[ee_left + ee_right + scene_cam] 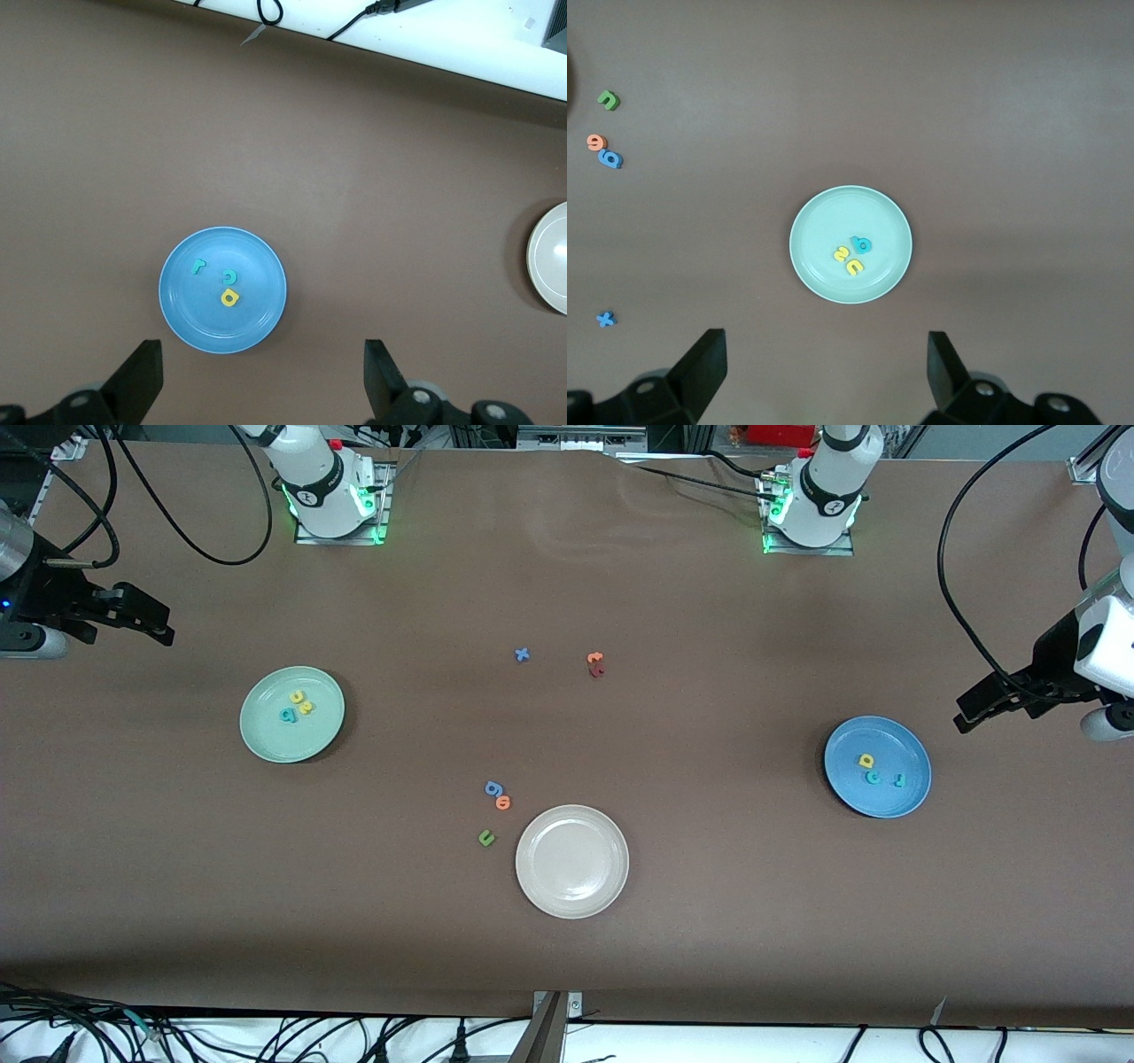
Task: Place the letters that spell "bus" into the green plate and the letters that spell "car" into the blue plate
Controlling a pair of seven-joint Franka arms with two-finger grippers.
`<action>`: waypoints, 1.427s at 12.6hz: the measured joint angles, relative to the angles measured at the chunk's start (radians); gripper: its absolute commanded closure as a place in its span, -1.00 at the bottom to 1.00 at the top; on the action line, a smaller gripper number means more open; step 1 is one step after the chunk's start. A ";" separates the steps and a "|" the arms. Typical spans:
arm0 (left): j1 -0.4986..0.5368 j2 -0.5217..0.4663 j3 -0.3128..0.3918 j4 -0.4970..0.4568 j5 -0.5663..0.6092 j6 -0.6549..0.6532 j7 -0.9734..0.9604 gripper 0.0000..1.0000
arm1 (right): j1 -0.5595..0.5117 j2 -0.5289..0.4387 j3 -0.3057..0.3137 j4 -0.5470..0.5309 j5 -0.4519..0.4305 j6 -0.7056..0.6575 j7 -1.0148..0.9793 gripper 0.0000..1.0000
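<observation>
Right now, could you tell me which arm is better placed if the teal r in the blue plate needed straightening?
Left: the left gripper, open, hovers beside the blue plate holding the teal r; the right gripper waits near the green plate.

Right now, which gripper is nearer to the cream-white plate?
Left, though only slightly. The left gripper hangs open past the blue plate at its end of the table; the right gripper hangs open past the green plate. The cream-white plate lies between.
</observation>
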 measured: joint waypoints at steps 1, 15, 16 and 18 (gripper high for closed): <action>0.005 0.000 -0.004 0.000 0.000 -0.001 0.000 -1.00 | 0.000 0.000 0.000 0.000 0.000 0.000 0.000 -1.00; 0.080 -0.002 -0.083 0.000 0.000 -0.002 -0.004 -1.00 | 0.000 0.000 0.001 0.000 0.000 0.000 -0.001 -1.00; 0.080 -0.003 -0.084 0.001 0.000 -0.002 -0.004 -1.00 | 0.000 0.000 0.002 0.000 0.000 0.000 -0.001 -1.00; 0.080 -0.003 -0.084 0.007 0.000 -0.002 -0.004 -1.00 | 0.000 0.000 0.002 0.000 0.000 0.000 -0.001 -1.00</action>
